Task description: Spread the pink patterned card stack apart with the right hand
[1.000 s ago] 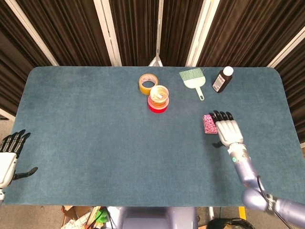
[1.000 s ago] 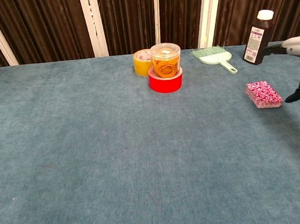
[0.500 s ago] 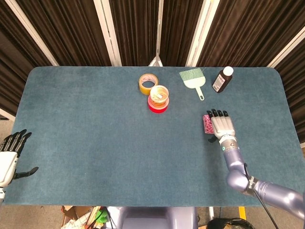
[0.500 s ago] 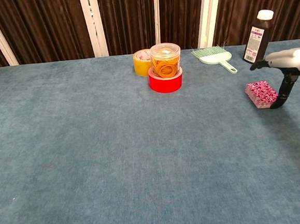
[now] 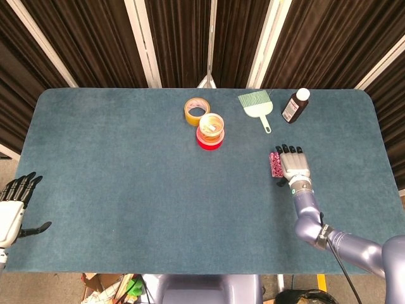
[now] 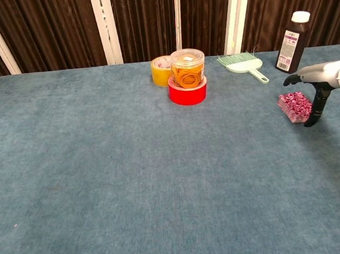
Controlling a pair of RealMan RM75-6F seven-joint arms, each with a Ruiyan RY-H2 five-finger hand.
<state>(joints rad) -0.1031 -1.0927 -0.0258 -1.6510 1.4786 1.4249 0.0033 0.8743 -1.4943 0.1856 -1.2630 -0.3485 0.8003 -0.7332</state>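
Note:
The pink patterned card stack (image 5: pixel 275 164) (image 6: pixel 292 105) lies flat on the blue table, right of centre. My right hand (image 5: pixel 295 166) (image 6: pixel 322 77) hovers flat just above the stack's right side with its fingers stretched out toward the far edge. Its thumb points down beside the stack's near right corner, close to or touching it. It holds nothing. My left hand (image 5: pixel 12 207) hangs off the table's near left edge, fingers spread and empty; the chest view does not show it.
A jar of rubber bands (image 5: pixel 211 126) (image 6: pixel 188 68) stands on a red tape roll (image 6: pixel 188 94), with a yellow tape roll (image 5: pixel 197 111) (image 6: pixel 161 70) behind. A green brush (image 5: pixel 256 105) (image 6: pixel 242 63) and a brown bottle (image 5: pixel 295 105) (image 6: pixel 292 42) sit beyond the stack.
My right hand has slid left until it overlaps the card stack's right side, its thumb now beside the stack. The stack and the left hand have not moved.

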